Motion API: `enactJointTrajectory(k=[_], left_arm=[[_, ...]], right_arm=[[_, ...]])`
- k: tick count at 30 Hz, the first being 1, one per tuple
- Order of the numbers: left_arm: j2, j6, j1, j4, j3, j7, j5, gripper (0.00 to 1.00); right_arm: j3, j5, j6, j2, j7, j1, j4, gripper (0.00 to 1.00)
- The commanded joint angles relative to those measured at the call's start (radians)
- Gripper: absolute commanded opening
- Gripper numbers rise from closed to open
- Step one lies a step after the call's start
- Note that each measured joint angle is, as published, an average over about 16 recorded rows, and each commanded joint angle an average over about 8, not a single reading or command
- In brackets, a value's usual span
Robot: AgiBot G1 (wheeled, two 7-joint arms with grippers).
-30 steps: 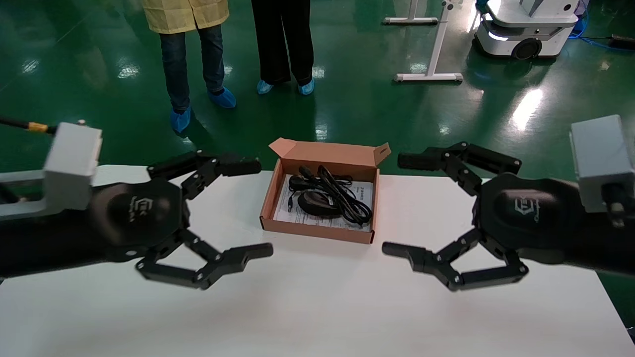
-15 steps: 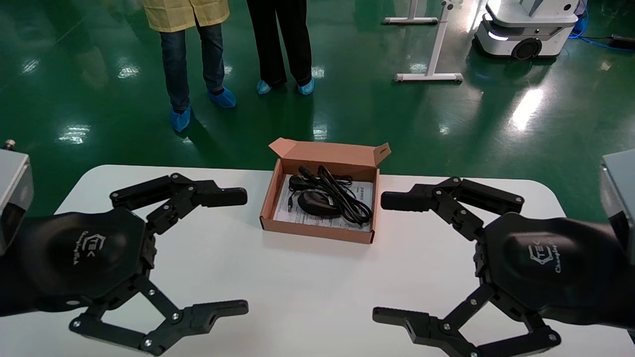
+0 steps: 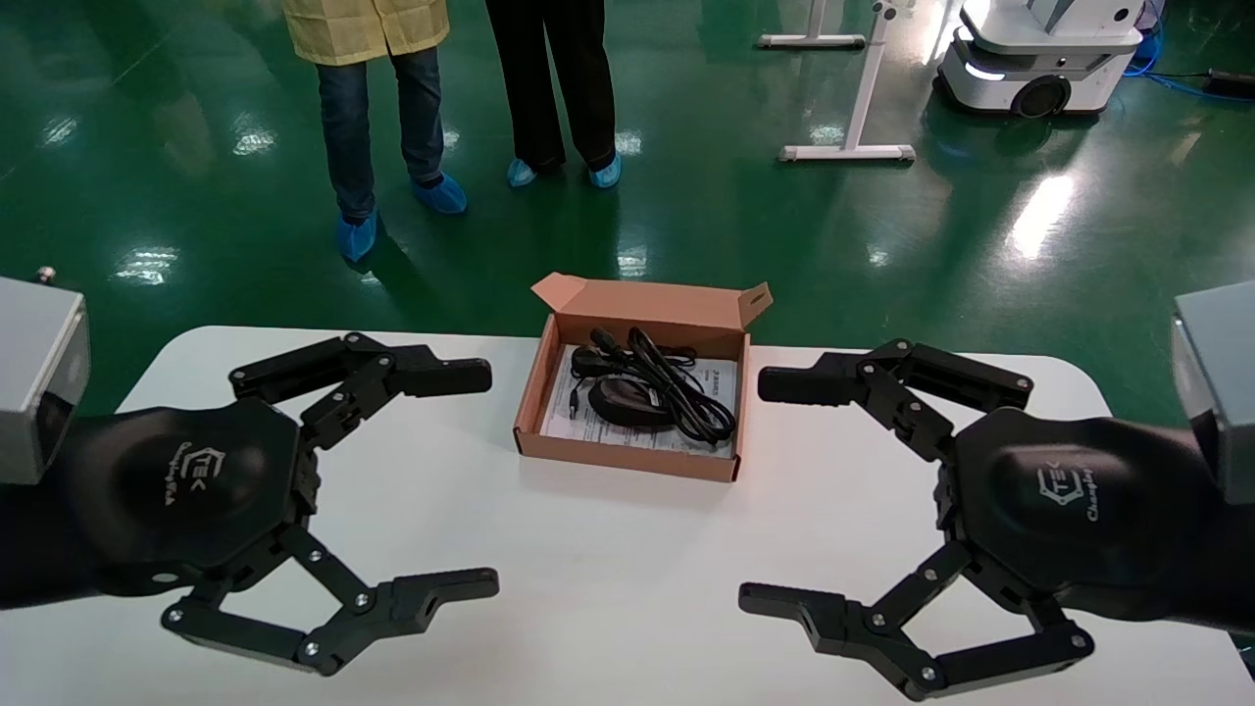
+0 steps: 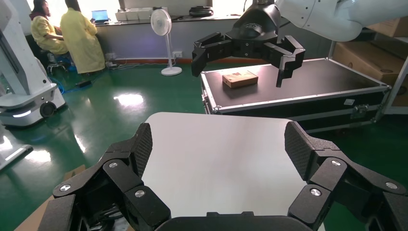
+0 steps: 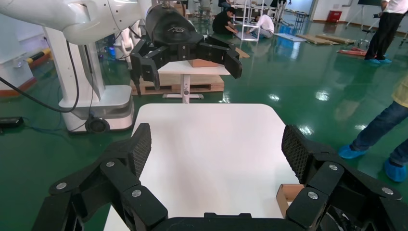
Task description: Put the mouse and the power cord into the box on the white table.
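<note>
The box stands open at the far middle of the white table, its flap lid upright at the back. Inside lie the black mouse and the coiled power cord on a printed sheet. My left gripper hovers open over the table to the left of the box, with nothing between its fingers. My right gripper hovers open to the right of the box, also holding nothing. Each wrist view shows its own open gripper over bare tabletop.
Two people stand on the green floor beyond the table. A white mobile robot base and a white stand foot are at the far right. A box corner shows in the right wrist view.
Both arms have drawn back from beside the box toward the near side of the table, staying open. The box and its contents have not moved.
</note>
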Motion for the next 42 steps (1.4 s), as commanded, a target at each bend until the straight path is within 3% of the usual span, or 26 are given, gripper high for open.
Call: enactJointTrajectory(k=[1,42], left_arm=[[0.001,-0.001,-0.001,0.002,0.001,0.001,0.001,1.0],[0.007,-0.004,-0.007,0.012,0.007,0.005,0.007,1.0]], right_arm=[[-0.001,-0.002,0.0,-0.001,-0.001,0.002,-0.003,1.0],[-0.004,-0.008,0.002,-0.003,-0.007,0.008,-0.012,1.0]])
